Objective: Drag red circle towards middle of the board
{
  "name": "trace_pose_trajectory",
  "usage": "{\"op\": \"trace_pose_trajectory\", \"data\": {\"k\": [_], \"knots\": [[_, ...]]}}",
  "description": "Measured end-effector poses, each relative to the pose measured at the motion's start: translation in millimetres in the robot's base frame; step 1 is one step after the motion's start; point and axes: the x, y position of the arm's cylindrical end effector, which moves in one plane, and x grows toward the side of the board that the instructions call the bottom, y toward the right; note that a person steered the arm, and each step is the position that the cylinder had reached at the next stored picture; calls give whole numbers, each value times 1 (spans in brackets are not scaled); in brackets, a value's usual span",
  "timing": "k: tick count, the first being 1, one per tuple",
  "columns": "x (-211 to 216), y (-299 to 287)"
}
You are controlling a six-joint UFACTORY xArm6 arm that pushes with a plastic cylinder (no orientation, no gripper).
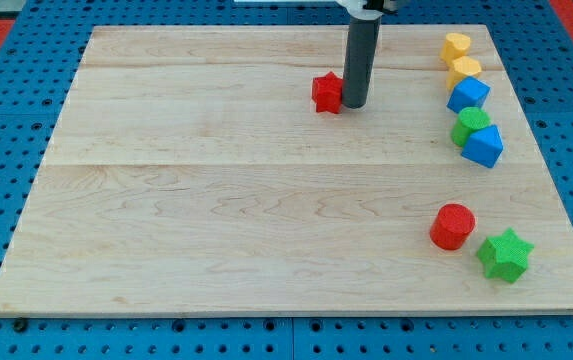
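my tip [354,105] beside red star [327,93], seemingly touching | red circle [452,226] lower right, touching nothing | no fingers

My tip [353,105] just right of the red star [327,93]; red circle [452,225] well apart, bottom-right, beside green star [505,254].

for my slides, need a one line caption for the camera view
My tip beside a red star block, far from the red circle at lower right.

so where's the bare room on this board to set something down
Free: the whole view's left, and the middle between the red star by my tip and the red circle. Crowded: the view's right edge, from the yellow blocks to the green star.
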Motion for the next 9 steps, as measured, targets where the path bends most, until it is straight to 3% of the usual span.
{"op": "trace_pose_trajectory", "data": {"k": [1, 4, 5, 6, 9], "knots": [[37, 19], [212, 17], [247, 25], [222, 71], [204, 85]]}}
